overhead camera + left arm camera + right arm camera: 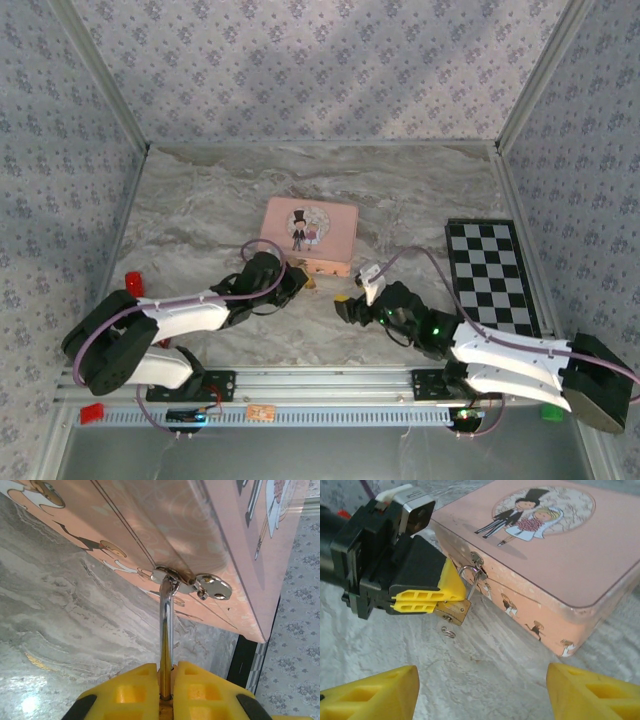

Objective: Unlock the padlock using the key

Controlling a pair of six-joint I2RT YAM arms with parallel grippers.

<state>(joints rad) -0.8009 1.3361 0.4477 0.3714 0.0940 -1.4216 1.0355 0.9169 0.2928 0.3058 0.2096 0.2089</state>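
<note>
The padlock (454, 612) hangs by its thin shackle from the hasp (477, 562) on the near wall of the pink tin (560, 555), which sits about mid-bench (200, 220). The left gripper (454, 594) is clamped on it — yellow fingers (135, 692) pinch the brass body, with the shackle rising between them. The right gripper (482, 676) hovers just nearer, fingers spread wide, holding nothing. A small silvery ring (448, 631) lies on the bench under the padlock.

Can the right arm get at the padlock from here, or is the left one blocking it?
Probably yes. The right fingers are open and face the padlock. The left fingers clamp only its upper part, leaving its lower end exposed.
</note>
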